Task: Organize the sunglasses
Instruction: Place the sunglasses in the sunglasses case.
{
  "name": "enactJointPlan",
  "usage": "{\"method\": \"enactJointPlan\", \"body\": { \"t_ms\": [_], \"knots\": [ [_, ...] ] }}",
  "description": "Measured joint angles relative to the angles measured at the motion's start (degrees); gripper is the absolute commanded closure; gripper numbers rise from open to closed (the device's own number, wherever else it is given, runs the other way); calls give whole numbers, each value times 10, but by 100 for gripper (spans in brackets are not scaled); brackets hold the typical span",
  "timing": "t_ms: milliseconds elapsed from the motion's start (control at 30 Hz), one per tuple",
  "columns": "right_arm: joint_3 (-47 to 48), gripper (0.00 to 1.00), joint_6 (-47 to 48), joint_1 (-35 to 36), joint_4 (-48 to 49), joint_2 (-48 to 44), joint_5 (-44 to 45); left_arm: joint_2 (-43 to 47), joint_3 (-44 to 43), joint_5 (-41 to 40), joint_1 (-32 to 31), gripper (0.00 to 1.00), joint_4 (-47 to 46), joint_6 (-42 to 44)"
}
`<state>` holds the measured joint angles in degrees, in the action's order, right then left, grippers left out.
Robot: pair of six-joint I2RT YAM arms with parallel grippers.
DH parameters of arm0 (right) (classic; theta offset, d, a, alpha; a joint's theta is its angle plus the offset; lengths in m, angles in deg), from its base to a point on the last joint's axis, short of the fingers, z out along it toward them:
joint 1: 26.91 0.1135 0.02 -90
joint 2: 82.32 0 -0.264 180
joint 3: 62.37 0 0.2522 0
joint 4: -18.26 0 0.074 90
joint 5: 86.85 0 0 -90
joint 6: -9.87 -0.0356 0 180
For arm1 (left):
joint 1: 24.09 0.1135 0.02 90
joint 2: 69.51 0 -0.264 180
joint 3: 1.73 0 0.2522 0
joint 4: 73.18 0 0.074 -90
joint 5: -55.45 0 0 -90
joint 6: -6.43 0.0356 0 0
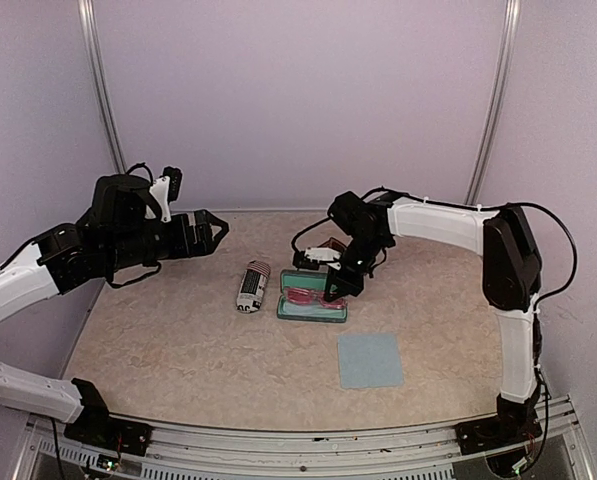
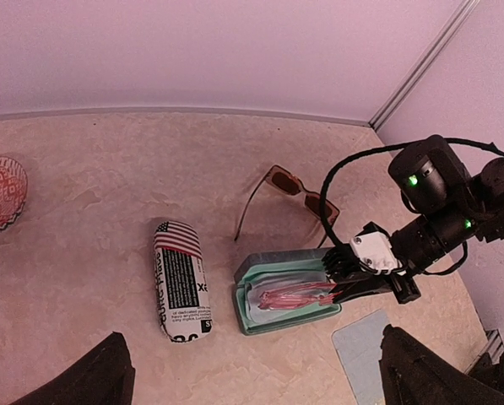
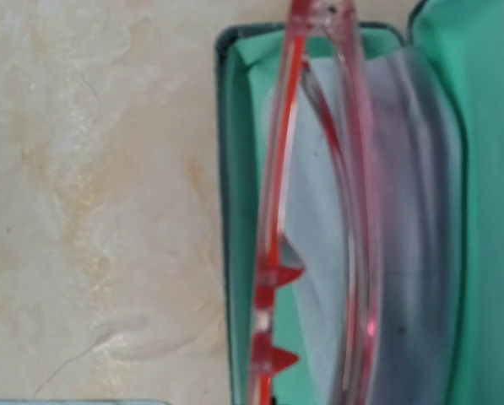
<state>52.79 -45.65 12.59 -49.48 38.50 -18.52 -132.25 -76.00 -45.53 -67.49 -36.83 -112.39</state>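
Sunglasses sit in two spots on the table (image 1: 178,340): the pale-pink pair (image 2: 294,297) is folded down inside the open case (image 2: 239,295), which lies near the middle of the table with its green lining showing; the reddish-brown pair (image 2: 298,190) rests on the bare tabletop just beyond the case, on the far side, arms unfolded and lenses facing away from me; the right gripper (image 1: 336,288) is down at the right end of the case, its claw pressed together and, as far as I can tell, pinching the thin pink frame; from that wrist the pink frame (image 3: 319,211) runs straight up the middle of the view, over a grey cloth and the green lining, with the case's dark rim (image 3: 224,169) to its left; the left gripper (image 1: 218,232) hangs in the air over the far left of the table, claw spread wide with nothing in it, well apart from everything; a striped pouch (image 1: 253,287) printed with a flag lies just left of the case, not touching it; a blue-grey cloth (image 1: 370,360) lies flat nearer to me, to the right of the case; a red patterned bowl (image 2: 0,192) stands far off to the left.
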Motion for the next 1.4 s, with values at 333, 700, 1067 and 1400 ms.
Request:
{"method": "enactJointPlan", "body": {
  "t_ms": [333, 700, 1067, 1400],
  "knots": [
    [1, 100, 3, -1, -1, 21, -14, -9, 0, 5, 3, 1, 0, 2],
    [1, 94, 10, -4, 0, 29, -38, -15, 0, 8, 3, 1, 0, 2],
    [1, 83, 13, -9, 6, 40, -45, -19, 0, 13, 3, 1, 0, 2],
    [1, 77, 3, -11, 33, 40, -29, -23, -6, 15, 3, 1, 0, 2]
  ]
}}
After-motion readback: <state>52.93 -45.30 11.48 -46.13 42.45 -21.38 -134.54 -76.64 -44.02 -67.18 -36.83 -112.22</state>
